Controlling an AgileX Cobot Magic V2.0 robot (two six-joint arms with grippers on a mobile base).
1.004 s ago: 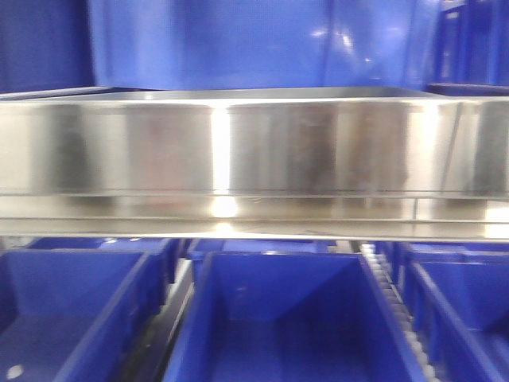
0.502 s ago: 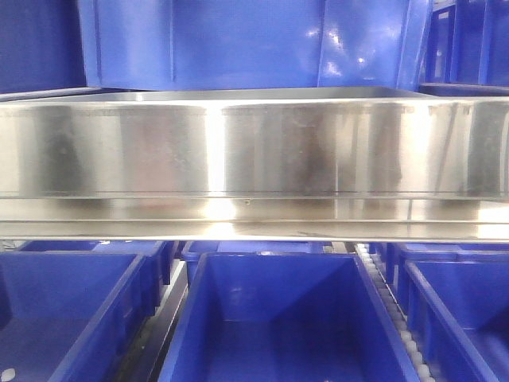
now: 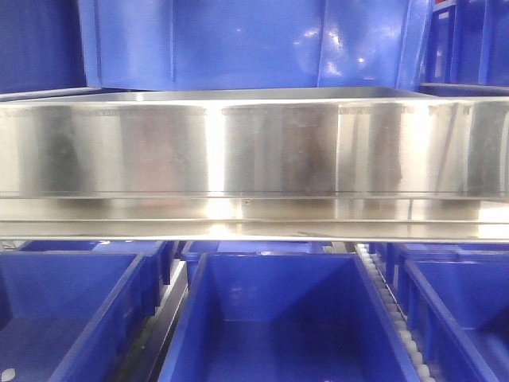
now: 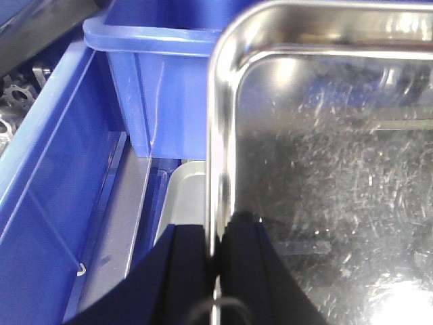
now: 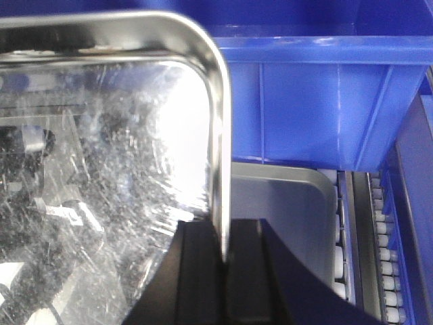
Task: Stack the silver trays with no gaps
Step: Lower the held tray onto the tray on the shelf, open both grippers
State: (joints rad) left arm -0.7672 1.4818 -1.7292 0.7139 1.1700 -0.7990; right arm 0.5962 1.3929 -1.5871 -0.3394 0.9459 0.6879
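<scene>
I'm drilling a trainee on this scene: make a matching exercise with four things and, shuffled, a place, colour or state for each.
Things: 1 upper tray; 2 lower tray; 3 bin; 4 rollers.
States: A white, in a row; B blue; C gripped at its rim; D lying underneath.
Pairs: 1-C; 2-D; 3-B; 4-A.

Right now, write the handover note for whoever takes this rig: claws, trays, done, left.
Claws: the left claw is shut on the left rim of the upper tray; the right claw is shut on its right rim.
Trays: the upper tray hangs between both claws, above the lower tray, which lies in front of a blue bin.
Done: upper tray gripped and held over the lower one.
Left: probably lower it squarely until the rims meet without a gap, then open both claws.
</scene>
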